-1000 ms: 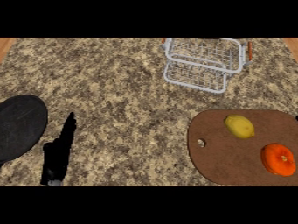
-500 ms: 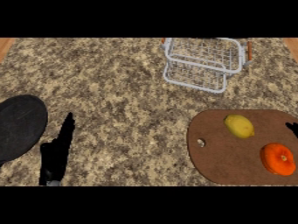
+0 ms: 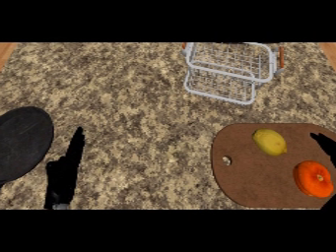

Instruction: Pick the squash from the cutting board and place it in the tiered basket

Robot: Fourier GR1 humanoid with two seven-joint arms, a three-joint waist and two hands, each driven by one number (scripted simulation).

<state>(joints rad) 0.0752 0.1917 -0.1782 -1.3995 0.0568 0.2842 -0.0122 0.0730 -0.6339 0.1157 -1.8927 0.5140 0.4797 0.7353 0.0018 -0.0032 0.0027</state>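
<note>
Lemon (image 3: 270,141), yellow, lies on the brown cutting board (image 3: 261,182) toward its upper middle, free of any hand. Orange squash (image 3: 314,179) sits on the same board lower right, near the lemon but apart from it. Right hand (image 3: 335,153) comes in over the board's right edge, fingers straight and pointing up-left, open, holding nothing; its tip is near the lemon's right side with bare board between them, and the hand's dark shape runs just beside the orange squash, contact there unclear. Left hand (image 3: 65,170) is at lower left on the granite counter (image 3: 127,98), fingers straight and up, open, resting, empty. Black pan (image 3: 14,142) lies just left of the left hand, at the counter's left edge. Tiered basket (image 3: 228,71), white wire with two levels, stands at the counter's upper right, well apart from the board.
</note>
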